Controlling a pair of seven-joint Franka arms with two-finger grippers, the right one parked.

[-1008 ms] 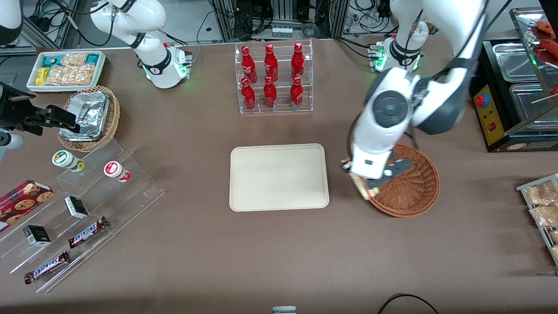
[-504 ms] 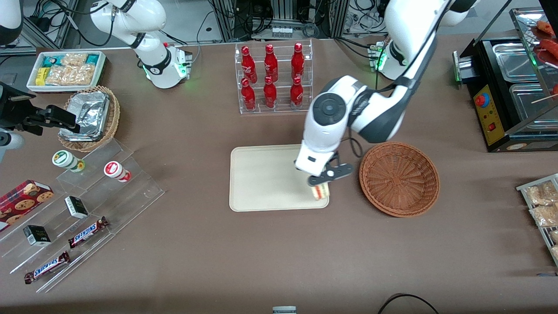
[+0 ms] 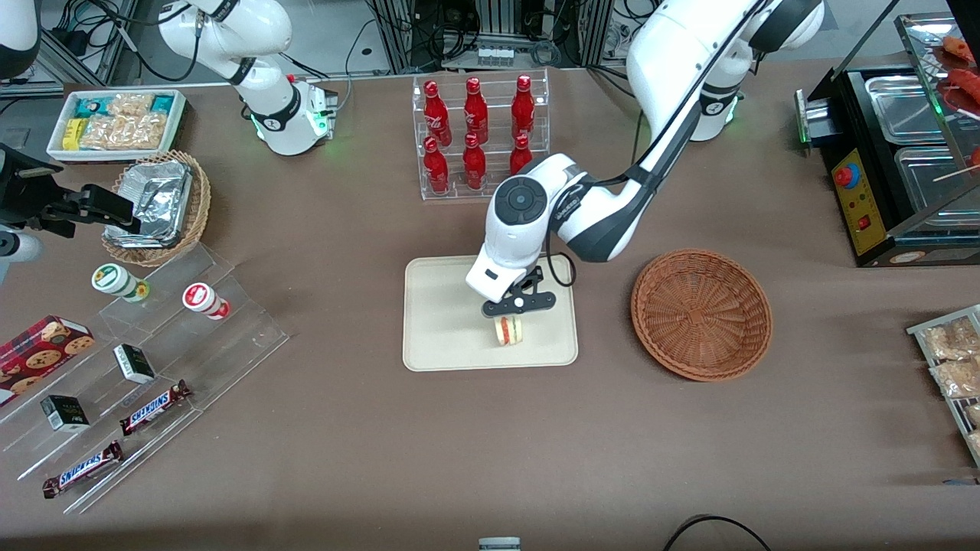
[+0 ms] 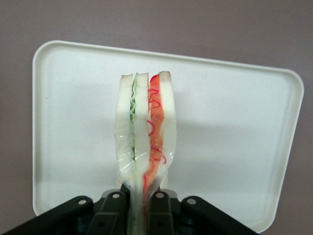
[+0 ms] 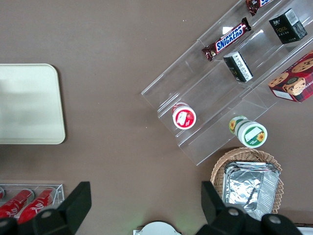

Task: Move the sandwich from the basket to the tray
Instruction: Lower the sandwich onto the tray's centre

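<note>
Sandwich [image 3: 508, 330], tool [image 3: 511, 315] now over tray [image 3: 444, 321]

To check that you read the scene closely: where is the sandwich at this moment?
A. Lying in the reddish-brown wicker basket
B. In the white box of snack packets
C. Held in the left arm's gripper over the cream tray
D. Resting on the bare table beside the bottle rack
C: the gripper is shut on the sandwich, which hangs above the tray, while the basket holds nothing.
</note>
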